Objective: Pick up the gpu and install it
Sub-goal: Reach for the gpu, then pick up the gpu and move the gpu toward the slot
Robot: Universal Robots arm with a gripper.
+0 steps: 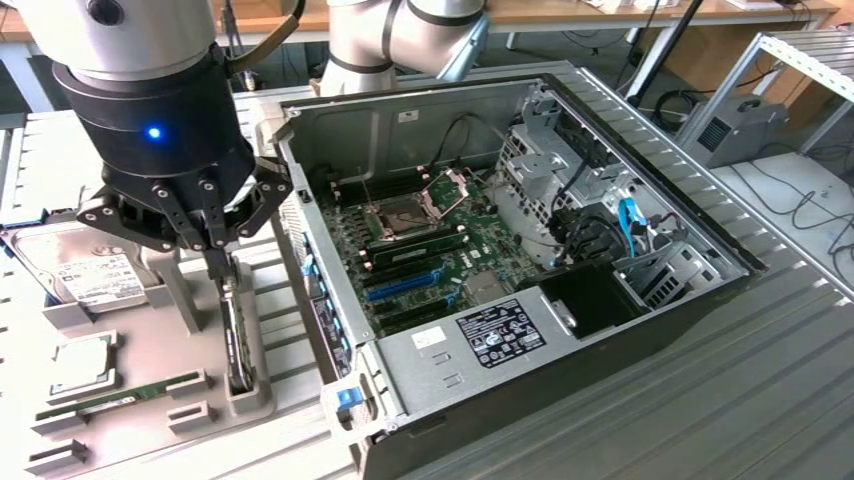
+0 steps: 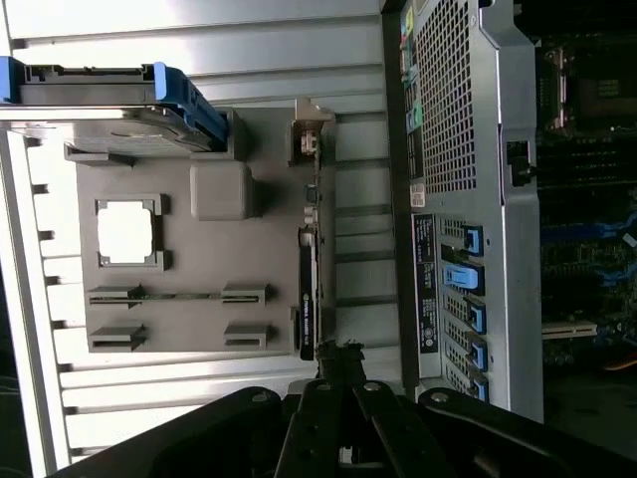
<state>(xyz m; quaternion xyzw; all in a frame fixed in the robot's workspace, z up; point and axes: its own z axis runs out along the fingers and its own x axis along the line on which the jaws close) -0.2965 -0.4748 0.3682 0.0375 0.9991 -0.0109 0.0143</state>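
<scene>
1. Pinching, as I judge it, the upper edge of the graphics card (image 1: 238, 335), my gripper (image 1: 214, 262) has its fingers pressed together at the card's 12 o'clock end.
2. The card stands on edge in a slot of the grey holder (image 1: 147, 425), which offers me that thin edge.
3. Its long axis runs 12 to 6 in the exterior view, alongside the open computer case (image 1: 400, 365) at its 3 o'clock.
</scene>
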